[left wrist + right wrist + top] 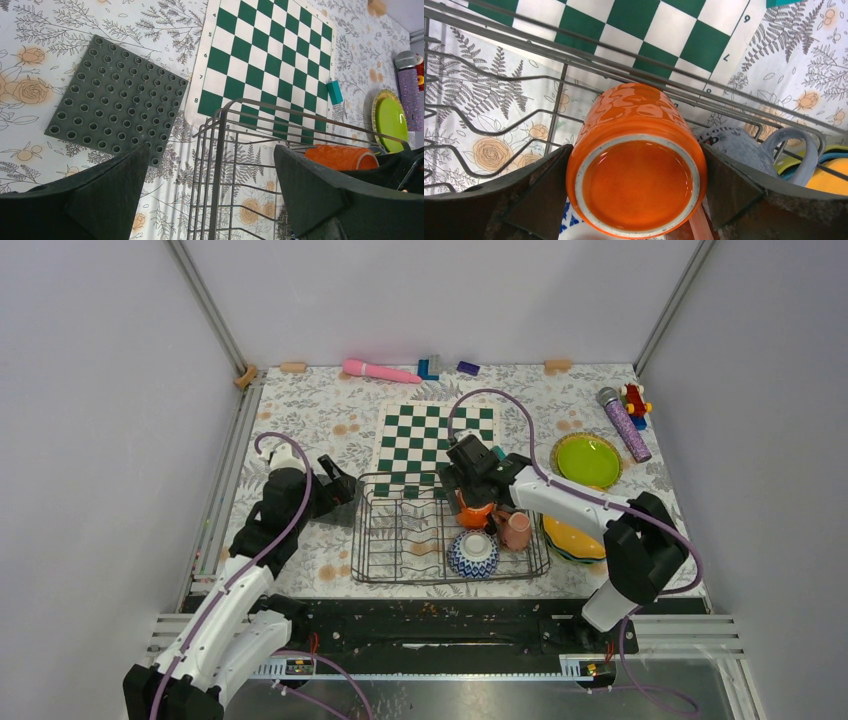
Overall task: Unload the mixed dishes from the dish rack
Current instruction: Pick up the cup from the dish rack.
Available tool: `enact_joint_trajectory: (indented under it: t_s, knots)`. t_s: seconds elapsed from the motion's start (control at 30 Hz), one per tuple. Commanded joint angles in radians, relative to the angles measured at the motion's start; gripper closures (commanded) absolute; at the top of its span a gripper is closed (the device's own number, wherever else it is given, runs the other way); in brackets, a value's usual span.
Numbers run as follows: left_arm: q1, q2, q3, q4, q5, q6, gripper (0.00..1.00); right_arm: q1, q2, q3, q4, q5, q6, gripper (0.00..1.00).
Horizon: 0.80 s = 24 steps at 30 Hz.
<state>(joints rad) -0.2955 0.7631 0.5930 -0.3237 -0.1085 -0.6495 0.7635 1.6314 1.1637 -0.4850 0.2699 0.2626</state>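
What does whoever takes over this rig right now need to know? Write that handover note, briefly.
Left gripper: open, empty, at the far left corner of the dish rack.
Right gripper: its fingers sit on either side of the orange cup, which lies in the rack. Whether it grips yet is unclear.
In the rack: orange cup, grey cup, pink mug, patterned bowl.
Out on the table: green plate, and a plate stack, yellow on top, right of the rack.
Done: plates out.
Left: both cups, mug and bowl.
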Motion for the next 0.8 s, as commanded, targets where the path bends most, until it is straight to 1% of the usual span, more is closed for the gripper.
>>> enact_joint_trajectory:
  t_s: [0.0,0.17,0.3,0.57,0.67,0.77]
  knots:
    - [0.002,-0.026,0.000,0.033,0.016,-0.007,0.01,0.008,-0.100,-0.035,0.052,0.002,0.024,0.60]
    - [0.001,-0.027,0.004,0.036,0.025,-0.008,0.01,0.008,-0.186,-0.078,0.124,0.006,0.037,0.75]
    - [0.001,-0.030,0.004,0.041,0.040,-0.010,0.01,0.007,-0.257,-0.122,0.205,-0.001,0.048,0.82]
    - [0.001,-0.036,0.005,0.072,0.098,-0.008,0.01,0.007,-0.422,-0.236,0.349,0.008,0.078,0.89]
    - [0.001,-0.035,0.006,0.084,0.125,-0.006,0.01,0.007,-0.515,-0.281,0.410,-0.015,0.118,0.89]
    - [0.001,-0.038,0.006,0.102,0.171,-0.006,0.01,0.008,-0.604,-0.344,0.516,-0.030,0.183,0.91]
